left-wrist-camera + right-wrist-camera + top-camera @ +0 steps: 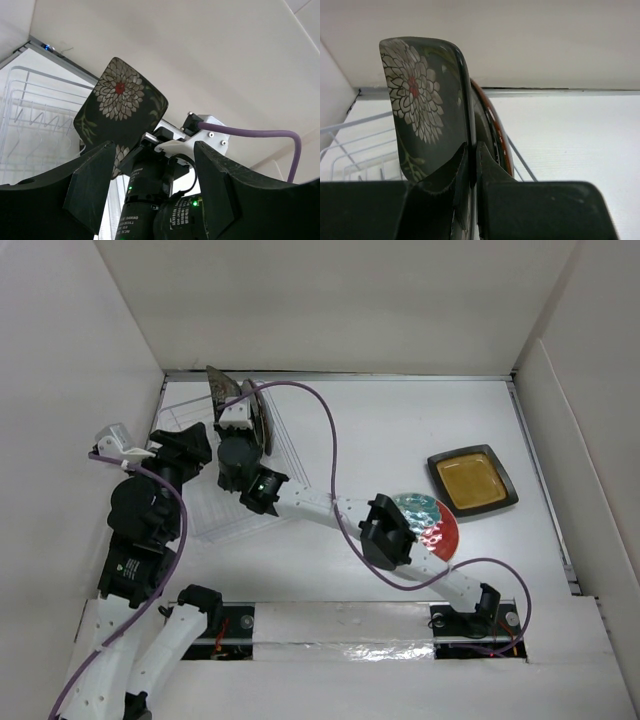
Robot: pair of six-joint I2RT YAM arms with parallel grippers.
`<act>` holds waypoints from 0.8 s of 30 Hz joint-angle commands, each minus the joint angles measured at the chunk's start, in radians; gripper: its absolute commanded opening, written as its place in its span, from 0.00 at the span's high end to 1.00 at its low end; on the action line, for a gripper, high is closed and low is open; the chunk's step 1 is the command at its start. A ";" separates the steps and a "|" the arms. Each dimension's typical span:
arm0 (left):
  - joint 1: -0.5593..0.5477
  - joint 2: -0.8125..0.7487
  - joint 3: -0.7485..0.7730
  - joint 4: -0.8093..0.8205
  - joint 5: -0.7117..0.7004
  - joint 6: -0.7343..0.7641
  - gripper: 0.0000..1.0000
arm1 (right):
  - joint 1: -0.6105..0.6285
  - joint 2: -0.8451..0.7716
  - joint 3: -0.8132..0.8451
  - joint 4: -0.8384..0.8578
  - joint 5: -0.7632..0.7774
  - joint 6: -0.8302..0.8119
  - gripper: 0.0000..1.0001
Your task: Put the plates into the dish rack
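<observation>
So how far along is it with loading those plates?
Partway. One dark, brown-rimmed plate seems already in the dish rack. The right gripper holds the black floral plate over it. The amber-centred square plate and red-and-teal plate wait on the table.

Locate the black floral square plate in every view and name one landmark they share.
Top external: upper left, black floral plate on edge over the dish rack.
Left wrist: left of centre, flower facing the camera.
Right wrist: left of centre, clamped in the right gripper.
Shared landmark: the dish rack's wires.
</observation>
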 commanded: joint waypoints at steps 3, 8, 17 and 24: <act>0.006 -0.001 -0.017 0.072 0.046 0.004 0.40 | -0.005 0.016 0.145 0.336 0.061 -0.079 1.00; 0.006 0.010 -0.033 0.077 0.057 0.003 0.40 | -0.026 0.040 0.189 0.336 0.021 -0.001 1.00; 0.006 0.011 -0.032 0.075 0.049 0.003 0.40 | -0.035 0.121 0.190 0.229 -0.030 0.107 1.00; 0.006 0.020 -0.040 0.077 0.074 0.001 0.40 | -0.035 0.162 0.187 0.266 -0.022 0.062 1.00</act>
